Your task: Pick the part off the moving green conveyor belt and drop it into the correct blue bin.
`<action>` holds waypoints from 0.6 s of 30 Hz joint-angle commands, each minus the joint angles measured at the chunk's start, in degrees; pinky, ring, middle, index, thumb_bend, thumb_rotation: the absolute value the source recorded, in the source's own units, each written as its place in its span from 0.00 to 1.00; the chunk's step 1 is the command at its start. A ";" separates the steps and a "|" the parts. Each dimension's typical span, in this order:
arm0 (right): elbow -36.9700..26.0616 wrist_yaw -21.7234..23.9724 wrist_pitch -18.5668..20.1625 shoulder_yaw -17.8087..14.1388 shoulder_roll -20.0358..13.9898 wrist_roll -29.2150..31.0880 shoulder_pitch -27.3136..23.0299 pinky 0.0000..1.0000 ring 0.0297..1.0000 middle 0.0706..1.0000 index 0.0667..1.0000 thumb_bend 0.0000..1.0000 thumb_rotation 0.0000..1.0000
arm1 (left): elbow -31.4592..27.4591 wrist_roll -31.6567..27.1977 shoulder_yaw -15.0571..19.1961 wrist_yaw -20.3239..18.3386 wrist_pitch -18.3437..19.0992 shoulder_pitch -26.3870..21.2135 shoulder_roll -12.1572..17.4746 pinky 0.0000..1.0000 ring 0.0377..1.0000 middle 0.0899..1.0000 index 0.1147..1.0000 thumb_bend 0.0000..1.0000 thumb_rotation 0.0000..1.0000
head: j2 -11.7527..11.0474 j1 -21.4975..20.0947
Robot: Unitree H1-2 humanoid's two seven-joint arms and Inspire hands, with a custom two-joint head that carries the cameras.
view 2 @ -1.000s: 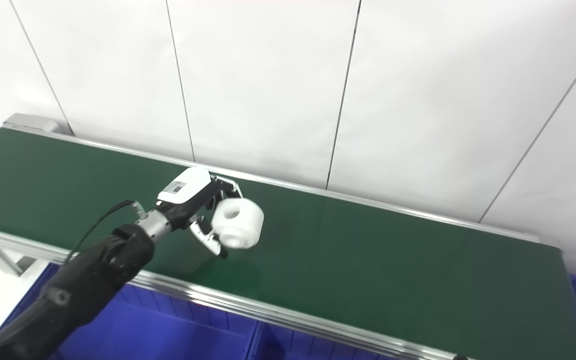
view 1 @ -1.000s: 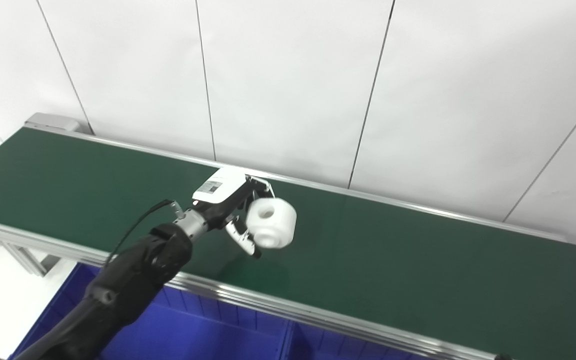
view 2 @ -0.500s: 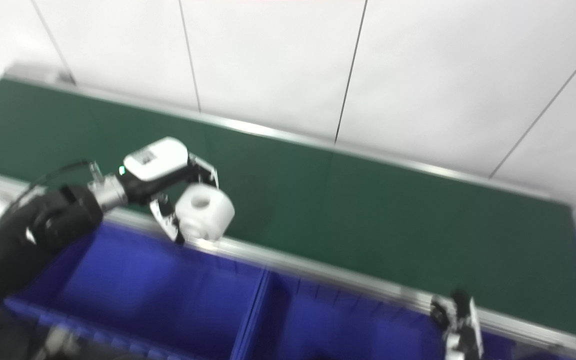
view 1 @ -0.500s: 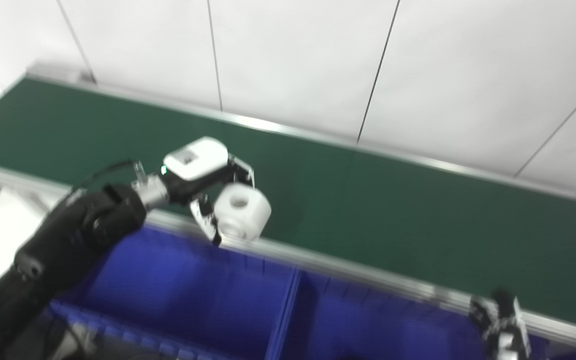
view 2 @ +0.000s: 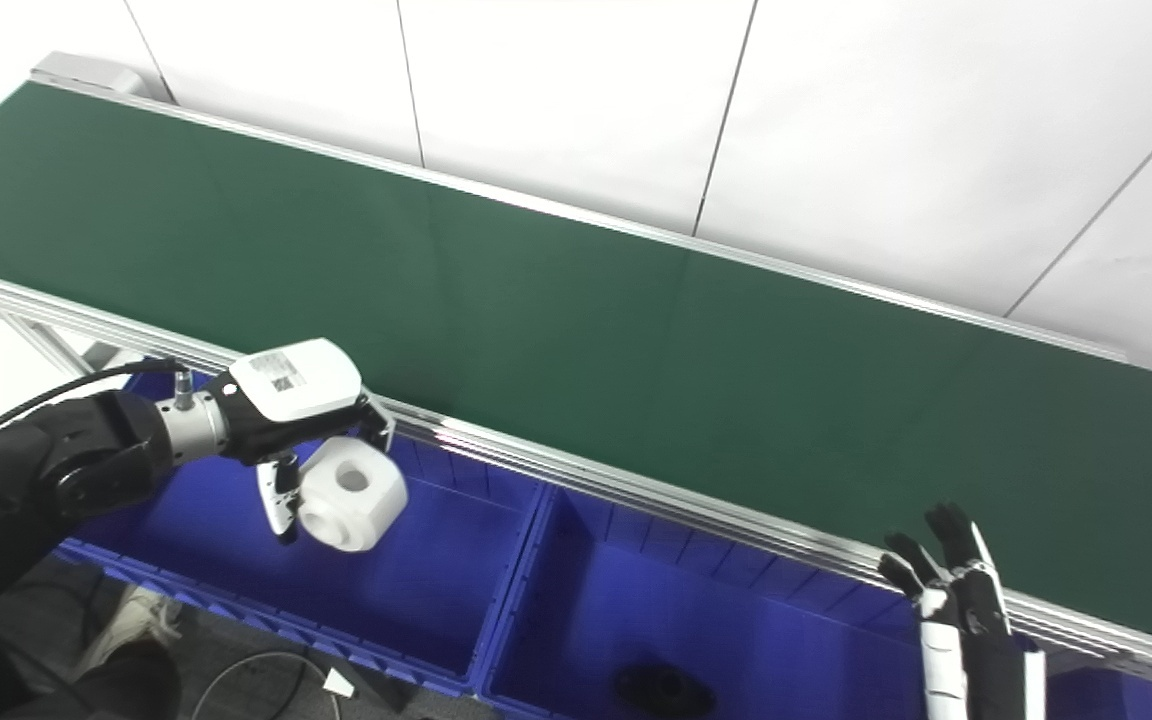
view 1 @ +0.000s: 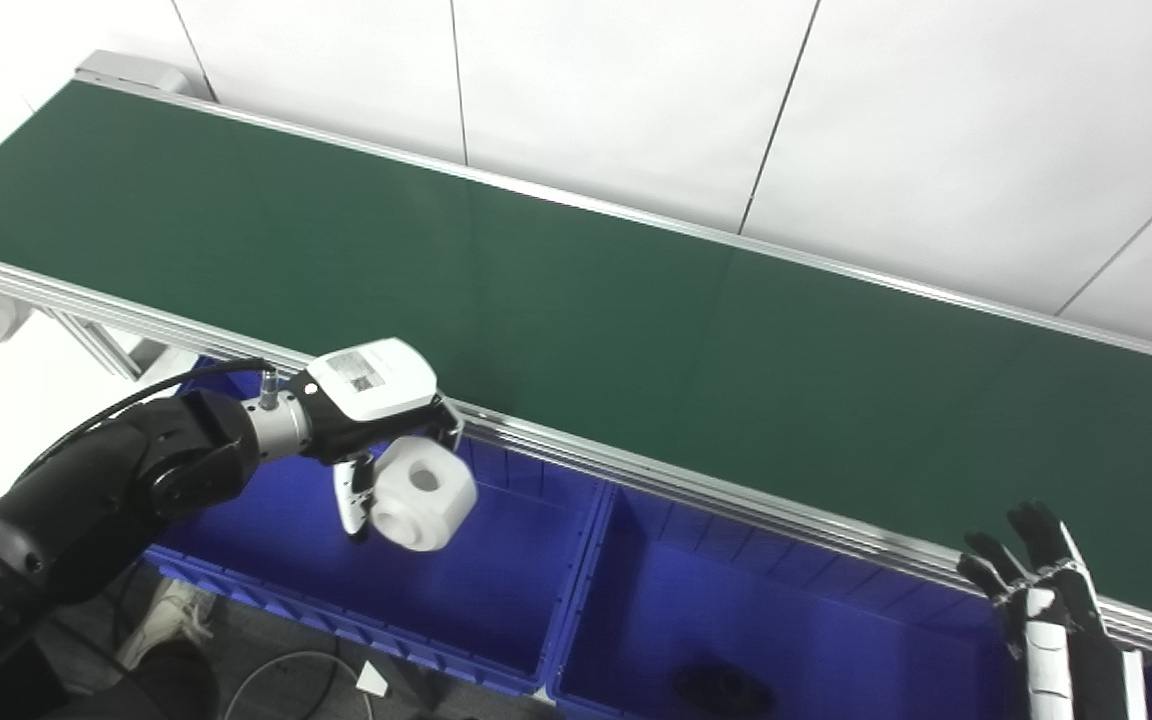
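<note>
My left hand [view 1: 376, 420] is shut on a white cylindrical part [view 1: 423, 494] with a hole through its middle. It holds the part in the air over the left blue bin [view 1: 496, 590], just off the near rail of the green conveyor belt [view 1: 556, 290]. The belt carries nothing that I can see. My right hand [view 1: 1041, 590] rises at the bottom right with its fingers spread, open, in front of the belt's near rail.
A second blue bin [view 1: 836, 640] lies right of the first, with a dark part [view 1: 723, 688] on its floor. The belt's aluminium rail [view 1: 696, 485] runs between belt and bins. White wall panels stand behind. Cables lie on the floor at the lower left.
The camera has tilted down, bringing the bins into view. My left hand has carried the white part off the belt, over the rail, to above the left bin. My right hand came into view.
</note>
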 commanded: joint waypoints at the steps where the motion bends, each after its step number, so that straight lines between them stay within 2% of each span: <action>1: -0.91 0.20 -2.47 -0.61 0.16 0.09 -0.43 0.75 0.80 0.89 0.89 0.66 0.77 | 1.11 -0.26 -0.15 0.57 -2.18 -1.70 1.89 0.44 0.40 0.40 0.45 0.52 0.00 | 0.03 -0.05; 4: -0.91 -0.25 -2.38 -0.81 0.53 -0.77 -0.61 0.74 0.80 0.88 0.89 0.66 0.77 | 4.46 0.00 -1.21 1.04 -4.12 -2.46 2.16 0.48 0.43 0.41 0.45 0.52 0.00 | -0.47 -0.34; 7: -0.68 -0.27 -2.89 -0.59 0.85 -1.86 -0.59 0.75 0.80 0.89 0.89 0.67 0.78 | 6.16 0.80 -1.49 0.93 -3.72 -2.71 2.34 0.51 0.46 0.42 0.46 0.52 0.00 | -0.85 -0.57; 8: -0.45 -0.22 -3.27 -0.45 1.01 -2.17 -0.52 0.75 0.80 0.89 0.89 0.67 0.78 | 5.68 1.60 -1.18 0.86 -2.75 -2.35 2.38 0.54 0.52 0.52 0.54 0.68 0.24 | -1.30 -0.89; 9: -0.26 -0.19 -3.54 -0.37 1.17 -2.40 -0.48 0.75 0.80 0.89 0.89 0.67 0.78 | 5.35 2.18 -0.94 0.92 -2.14 -2.08 2.38 0.57 0.58 0.59 0.60 0.78 0.38 | -1.39 -0.96; 10: 0.14 -0.23 -4.25 -0.25 1.46 -2.76 -0.39 0.75 0.80 0.89 0.89 0.68 0.78 | 3.30 2.95 -0.16 -0.22 0.10 -1.15 2.49 0.57 0.58 0.60 0.60 0.79 0.40 | -1.98 -1.48; 11: 0.44 -0.27 -4.75 -0.17 1.69 -3.04 -0.34 0.75 0.80 0.89 0.89 0.67 0.78 | 1.89 3.45 0.39 -1.07 1.65 -0.51 2.55 0.63 0.67 0.68 0.69 0.83 0.49 | -2.06 -1.57; 12: 0.83 -0.34 -5.28 -0.05 1.94 -3.36 -0.22 0.75 0.80 0.89 0.89 0.67 0.78 | 0.18 3.33 1.15 -2.15 3.28 0.22 2.75 0.64 0.70 0.70 0.72 0.84 0.52 | -2.32 -2.17; 15: 1.23 -0.41 -5.88 0.20 2.34 -4.00 0.11 0.76 0.81 0.90 0.90 0.65 0.78 | -2.90 1.72 3.03 -3.82 5.45 1.57 3.05 0.68 0.74 0.75 0.76 0.82 0.65 | -2.39 -2.66; 18: 0.92 -0.18 -6.08 0.38 2.57 -3.53 0.68 0.76 0.82 0.91 0.90 0.64 0.78 | -7.52 -3.38 6.07 -3.51 6.42 3.37 2.28 0.66 0.73 0.74 0.74 0.80 0.65 | -1.83 -3.37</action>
